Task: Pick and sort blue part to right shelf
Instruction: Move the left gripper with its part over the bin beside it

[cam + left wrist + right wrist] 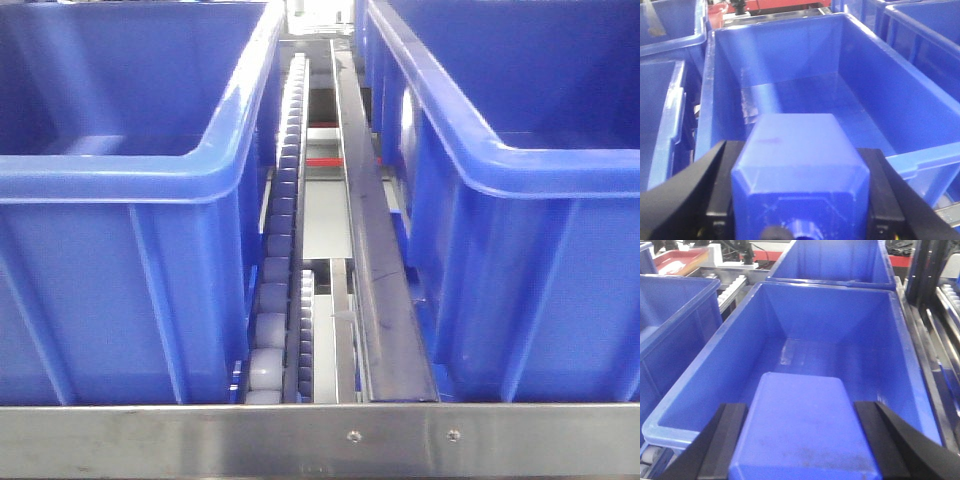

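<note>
In the left wrist view a blue block-shaped part point(797, 165) fills the space between my left gripper's black fingers point(715, 190), which are shut on it. It hangs above the near end of an open blue bin point(855, 55). The right wrist view shows another blue part point(800, 425), flat-topped and rectangular, clamped between the right gripper's black fingers point(722, 440) over a second blue bin point(705, 365). Neither gripper appears in the front view, where two blue bins point(120, 170) point(520, 170) stand side by side.
A roller conveyor track point(285, 230) and a metal rail point(375, 260) run between the two bins. A steel bar point(320, 435) crosses the near edge. More blue bins point(835, 260) stand behind, and a red tray point(677, 260) lies at the far left.
</note>
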You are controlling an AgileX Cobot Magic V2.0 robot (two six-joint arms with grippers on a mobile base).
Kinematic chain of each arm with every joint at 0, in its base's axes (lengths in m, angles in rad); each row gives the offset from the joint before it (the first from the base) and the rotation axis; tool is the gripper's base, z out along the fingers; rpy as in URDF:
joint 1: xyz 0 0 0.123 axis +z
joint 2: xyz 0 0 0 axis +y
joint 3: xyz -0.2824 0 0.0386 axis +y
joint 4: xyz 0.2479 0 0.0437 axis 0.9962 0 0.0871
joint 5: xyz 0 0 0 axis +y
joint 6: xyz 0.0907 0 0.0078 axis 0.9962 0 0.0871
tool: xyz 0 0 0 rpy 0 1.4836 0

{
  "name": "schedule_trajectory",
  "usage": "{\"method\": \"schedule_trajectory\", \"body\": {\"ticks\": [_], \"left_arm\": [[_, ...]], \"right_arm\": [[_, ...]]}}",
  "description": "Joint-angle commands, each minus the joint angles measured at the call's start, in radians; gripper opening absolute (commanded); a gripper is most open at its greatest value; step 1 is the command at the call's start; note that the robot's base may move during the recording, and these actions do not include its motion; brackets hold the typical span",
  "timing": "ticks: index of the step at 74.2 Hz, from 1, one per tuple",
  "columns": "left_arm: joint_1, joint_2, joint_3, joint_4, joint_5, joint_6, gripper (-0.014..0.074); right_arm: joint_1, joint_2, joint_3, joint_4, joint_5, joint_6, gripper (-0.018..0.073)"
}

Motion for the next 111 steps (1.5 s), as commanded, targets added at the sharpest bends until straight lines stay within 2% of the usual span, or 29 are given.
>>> {"method": "schedule_trajectory", "body": {"ticks": [1,19,30,53,64,80,90,108,111], "left_arm": [[-0.007,-0.008,-0.025,0.000,-0.086,-0.002,0.0249],[-0.007,-0.008,-0.025,0.000,-0.086,-0.002,0.0249],[-0.007,-0.008,-0.025,0.000,-0.086,-0.002,0.0249],[-0.007,-0.008,-0.025,0.007,-0.096,-0.002,0.0249],[-0.007,0.043,-0.026,0.008,-0.151,-0.002,0.0249],[-0.007,0.359,-0.121,0.004,-0.212,-0.055,0.0249],[-0.007,0.620,-0.211,0.009,-0.240,-0.137,0.0249],[-0.005,1.042,-0.391,0.011,-0.299,-0.155,0.0249],[0.009,1.105,-0.412,0.011,-0.322,-0.189,0.0249]], "right_arm": [[-0.004,0.022,-0.024,-0.016,-0.089,-0.006,0.0120],[-0.004,0.022,-0.024,-0.018,-0.089,-0.006,0.0120],[-0.004,0.022,-0.024,-0.156,-0.098,-0.008,0.0120],[-0.004,0.022,-0.024,-0.160,-0.098,-0.008,0.0120],[-0.004,0.022,-0.024,-0.160,-0.098,-0.008,0.0120],[-0.004,0.022,-0.024,-0.159,-0.098,-0.008,0.0120],[-0.004,0.022,-0.024,-0.159,-0.098,-0.008,0.0120],[-0.004,0.022,-0.024,-0.156,-0.098,-0.007,0.0120],[-0.004,0.022,-0.024,-0.156,-0.098,-0.007,0.0120]]}}
